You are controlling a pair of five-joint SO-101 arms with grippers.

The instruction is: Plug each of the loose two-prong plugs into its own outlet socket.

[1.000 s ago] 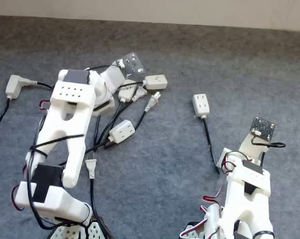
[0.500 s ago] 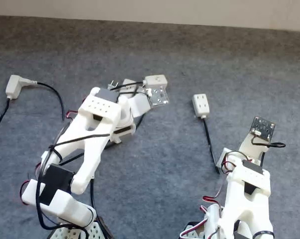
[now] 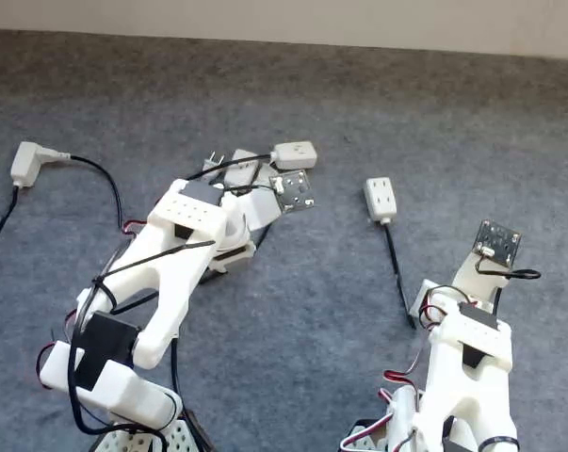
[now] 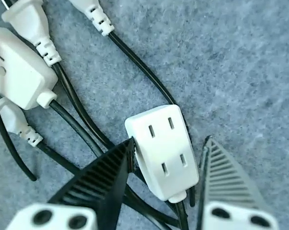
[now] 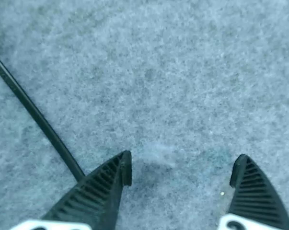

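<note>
Having shifted a little to the right and lower, the left arm now lies across the tangle of cords, well left of the lone outlet block, the marker for everything else. Farthest left of that block, an angled plug lies by itself on the grey carpet. Nearer to it, the left claw is spread and straddles a double outlet block that lies socket-face up. One finger seems to touch the block's side, though contact is hard to be sure of, and the other stands just off it. The straddle is likely a line-up for a pinch across the block, to steady or shift the sockets so a plug can be pushed in. Beside it lie a second outlet block and loose two-prong plugs, none of them seated. To the lower right of the lone block the right arm is parked. Its right claw is spread over bare carpet beside a black cord, gripping nothing, presumably to stay out of the way.
</note>
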